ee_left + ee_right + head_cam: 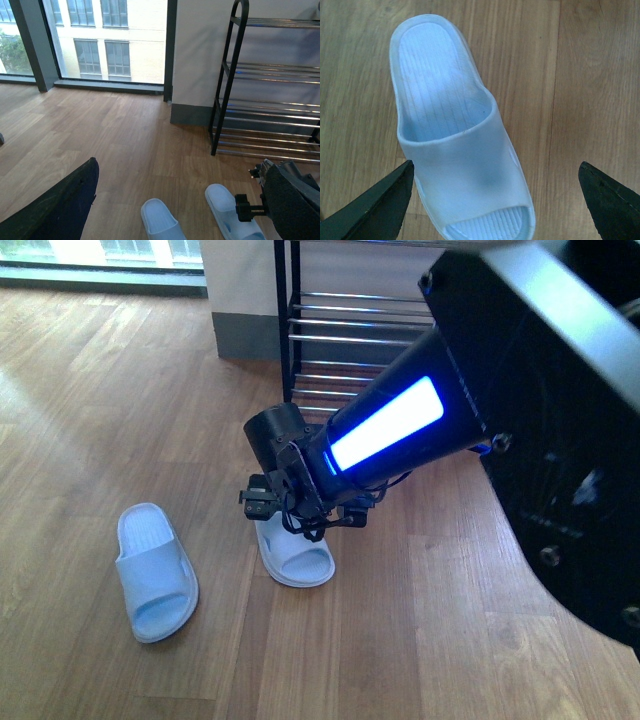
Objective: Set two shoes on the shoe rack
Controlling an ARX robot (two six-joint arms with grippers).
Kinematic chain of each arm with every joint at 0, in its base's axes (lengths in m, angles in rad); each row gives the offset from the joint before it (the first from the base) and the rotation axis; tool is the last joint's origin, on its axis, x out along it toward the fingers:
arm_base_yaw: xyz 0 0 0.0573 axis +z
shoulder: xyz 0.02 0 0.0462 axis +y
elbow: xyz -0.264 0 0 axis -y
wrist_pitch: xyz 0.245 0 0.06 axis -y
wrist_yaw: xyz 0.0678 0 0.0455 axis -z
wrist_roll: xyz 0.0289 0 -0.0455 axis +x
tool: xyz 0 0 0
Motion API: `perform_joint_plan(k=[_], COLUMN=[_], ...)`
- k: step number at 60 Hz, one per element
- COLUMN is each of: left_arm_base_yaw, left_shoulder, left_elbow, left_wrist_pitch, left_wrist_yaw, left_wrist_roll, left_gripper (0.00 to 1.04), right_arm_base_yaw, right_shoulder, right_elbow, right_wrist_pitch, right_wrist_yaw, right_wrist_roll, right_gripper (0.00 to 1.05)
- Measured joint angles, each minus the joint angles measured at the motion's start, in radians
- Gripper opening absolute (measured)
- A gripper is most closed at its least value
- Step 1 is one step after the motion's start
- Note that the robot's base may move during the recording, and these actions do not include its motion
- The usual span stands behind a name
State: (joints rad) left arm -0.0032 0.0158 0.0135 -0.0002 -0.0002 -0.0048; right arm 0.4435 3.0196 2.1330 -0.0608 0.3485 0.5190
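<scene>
Slipper between wide-spread fingers of right tool; tool grips nothing.

Pale blue slipper beside second slipper (both on wood floor), shoe rack behind.

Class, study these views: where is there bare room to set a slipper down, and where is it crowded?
Free: the wood floor between the left slipper and the window wall; the floor to the right of the right slipper; the visible rods of the shoe rack, all bare. Crowded: around the right slipper, straddled by the open right gripper.
</scene>
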Motion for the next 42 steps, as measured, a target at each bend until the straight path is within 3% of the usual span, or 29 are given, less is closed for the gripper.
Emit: perform_joint_plan(k=[9, 19, 29, 42], left_arm_base_yaw=[0.0, 0.0, 0.0, 0.0], left_shoulder=[0.0, 0.0, 0.0, 0.0], left_elbow=[0.0, 0.0, 0.0, 0.0], left_wrist_pitch=[0.0, 0.0, 0.0, 0.0], left_wrist_yaw=[0.0, 0.0, 0.0, 0.0], left_wrist_roll=[0.0, 0.0, 0.0, 0.0], left_gripper=[0.95, 0.95, 0.95, 0.95], right_arm_base_yaw=[-0.014, -0.037, -0.056, -0.056], right_shoulder=[0.126, 0.15, 0.159, 0.283], right_elbow=[0.212, 0.285, 0.325, 0.535], right_wrist_pitch=[-0.164, -0.178, -0.178, -0.342], right_wrist_yaw=[-0.003, 0.023, 0.013, 0.028], right_wrist_roll=[0.185, 0.331, 0.357, 0.344], right_gripper=[0.95, 0.95, 0.95, 0.95])
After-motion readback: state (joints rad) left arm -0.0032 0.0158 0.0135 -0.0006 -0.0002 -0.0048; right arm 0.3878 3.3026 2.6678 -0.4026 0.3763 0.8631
